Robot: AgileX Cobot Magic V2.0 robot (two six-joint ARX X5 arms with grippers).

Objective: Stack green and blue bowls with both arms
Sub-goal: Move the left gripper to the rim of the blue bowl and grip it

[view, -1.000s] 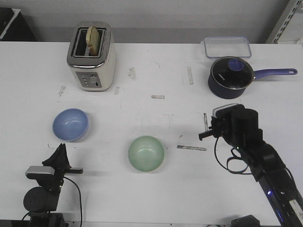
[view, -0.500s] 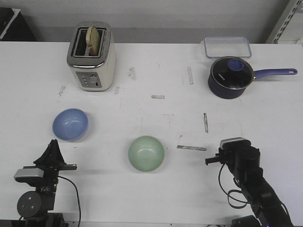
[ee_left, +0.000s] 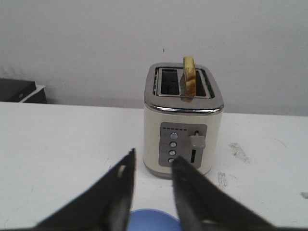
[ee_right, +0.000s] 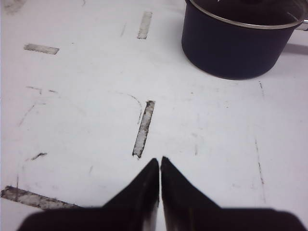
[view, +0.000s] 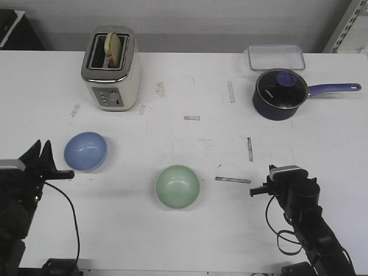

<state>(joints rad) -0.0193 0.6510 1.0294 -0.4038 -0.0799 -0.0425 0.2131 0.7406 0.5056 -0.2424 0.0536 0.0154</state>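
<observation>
The blue bowl (view: 85, 151) sits on the white table at the left; its rim shows between my left fingers in the left wrist view (ee_left: 154, 222). The green bowl (view: 177, 186) sits near the table's middle, toward the front. My left gripper (view: 44, 148) is open and empty, just left of the blue bowl; in the left wrist view (ee_left: 154, 156) it points at the toaster. My right gripper (view: 269, 185) is shut and empty, well right of the green bowl. In the right wrist view (ee_right: 160, 160) its tips hover over bare table just in front of a tape mark.
A cream toaster (view: 111, 69) with a slice of bread stands at the back left, also in the left wrist view (ee_left: 184, 126). A dark navy saucepan (view: 280, 94) with lid and long handle stands at the back right, behind it a clear lidded box (view: 276, 56).
My left arm has swung left and away from the front edge, up beside the blue bowl. My right arm first drew back toward the front edge, then stayed almost still. Both bowls are unmoved.
</observation>
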